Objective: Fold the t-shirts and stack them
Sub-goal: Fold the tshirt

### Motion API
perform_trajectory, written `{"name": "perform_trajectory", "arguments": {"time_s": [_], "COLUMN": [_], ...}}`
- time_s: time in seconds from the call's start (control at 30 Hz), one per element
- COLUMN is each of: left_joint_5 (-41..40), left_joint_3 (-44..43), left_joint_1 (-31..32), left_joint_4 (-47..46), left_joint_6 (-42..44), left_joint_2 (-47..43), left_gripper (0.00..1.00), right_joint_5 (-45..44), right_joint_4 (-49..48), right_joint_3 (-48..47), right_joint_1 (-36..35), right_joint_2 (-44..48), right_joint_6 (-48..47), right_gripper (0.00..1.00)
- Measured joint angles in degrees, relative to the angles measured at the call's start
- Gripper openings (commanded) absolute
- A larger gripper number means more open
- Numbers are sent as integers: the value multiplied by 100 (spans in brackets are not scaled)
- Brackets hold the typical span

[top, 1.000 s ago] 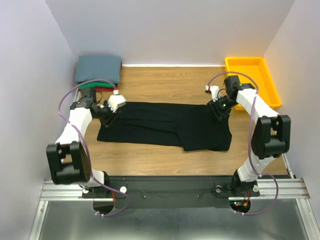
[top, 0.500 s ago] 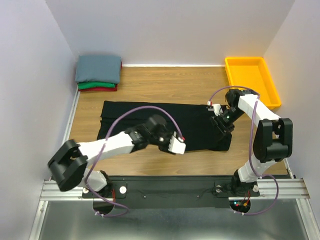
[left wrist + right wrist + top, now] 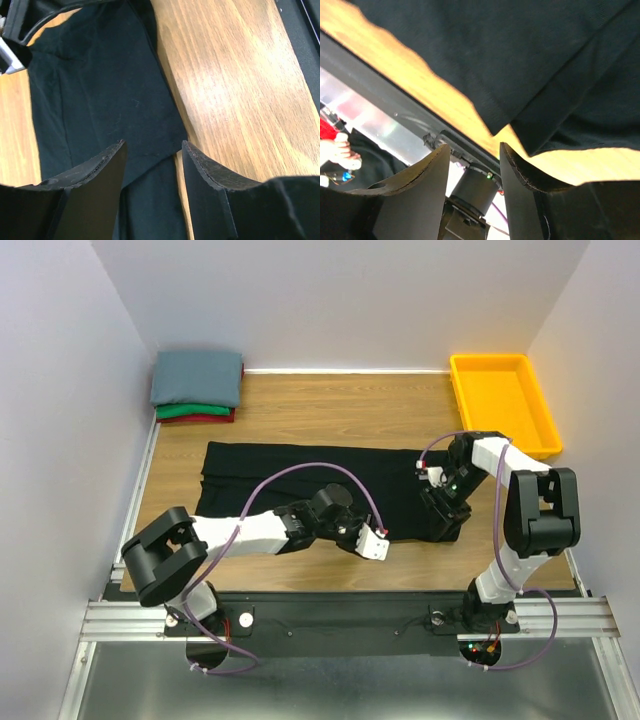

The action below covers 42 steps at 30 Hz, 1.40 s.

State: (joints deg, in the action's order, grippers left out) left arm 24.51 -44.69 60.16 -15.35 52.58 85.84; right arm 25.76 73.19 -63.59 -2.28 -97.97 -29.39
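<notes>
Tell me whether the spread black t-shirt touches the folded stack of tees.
Apart. The top external view shows bare wooden table between the large black cloth t-shirt and the folded grey-blue, green and red stack.

Wood-grain surface point(image 3: 330, 405). Bears a black t-shirt point(image 3: 270, 480) spread lengthwise across the middle, a folded stack point(image 3: 197, 380) in the far left corner, red tee point(image 3: 215, 419) lowest, and a yellow bin point(image 3: 488, 359) far right.

My left arm point(image 3: 235, 533) and right arm point(image 3: 490, 452): white shells, black joints, looping purple cables point(image 3: 305, 468), black fingers point(image 3: 95, 175).
</notes>
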Motion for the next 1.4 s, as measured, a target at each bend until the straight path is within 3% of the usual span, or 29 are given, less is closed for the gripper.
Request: {"name": "perform_trajectory", "arguments": {"time_s": [0.2, 0.5, 0.77, 0.93, 1.2, 1.4], "left_joint_5": [-9, 7, 55, 0, -260, -249], "left_joint_3": [0, 0, -11, -142, -208, -275], "left_joint_1": [48, 55, 68, 85, 92, 24], "left_joint_4": [-74, -208, -221, -260, -372, -245], "left_joint_6": [107, 291, 485, 553, 619, 597], "left_joint_2": [234, 706, 970, 1235, 1370, 1174], "left_gripper": [61, 61, 62, 47, 3, 0], "right_joint_5": [-70, 103, 284, 341, 455, 678], "right_joint_4": [-306, -413, -398, -376, -341, -173], "right_joint_3": [-2, -96, -275, -275, -278, -699], "right_joint_1": [39, 42, 42, 42, 44, 44], "right_joint_2": [-223, -483, -485, -485, -485, -485], "right_joint_6": [186, 293, 280, 258, 212, 142], "right_gripper": [49, 36, 15, 1, 1, 1]}}
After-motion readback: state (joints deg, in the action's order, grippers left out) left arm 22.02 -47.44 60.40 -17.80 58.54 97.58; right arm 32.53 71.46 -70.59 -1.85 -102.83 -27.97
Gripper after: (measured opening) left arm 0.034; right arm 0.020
